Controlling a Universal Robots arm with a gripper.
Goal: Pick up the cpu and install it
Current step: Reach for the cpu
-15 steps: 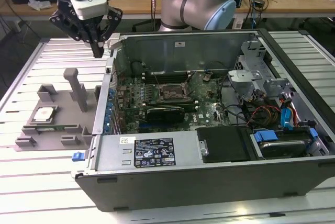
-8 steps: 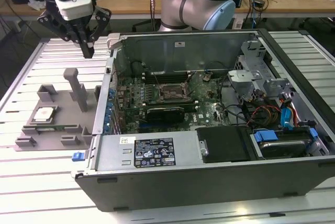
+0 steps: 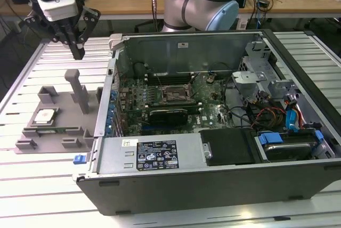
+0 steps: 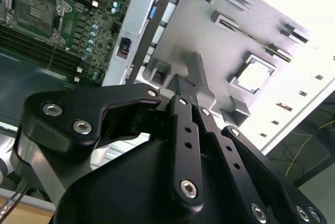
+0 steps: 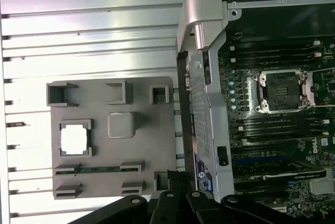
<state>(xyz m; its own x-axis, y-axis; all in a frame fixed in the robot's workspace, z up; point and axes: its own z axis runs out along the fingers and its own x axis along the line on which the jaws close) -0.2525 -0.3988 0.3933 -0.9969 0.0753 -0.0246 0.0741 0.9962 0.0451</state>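
cpu [image 3: 45, 116]: lay seated in grey fixture tray [image 3: 63, 112], beside open computer case [image 3: 186, 47].
gripper [image 3: 78, 52]: hung above tray, apart from cpu; pinched narrow, empty.
step: approach; pick not begun.
grasp need, judged: wider opening, centred over cpu.

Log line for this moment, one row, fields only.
gripper: shut, empty, over grey plastic fixture tray | shiny silver square cpu: in tray pocket, untouched | install: not done
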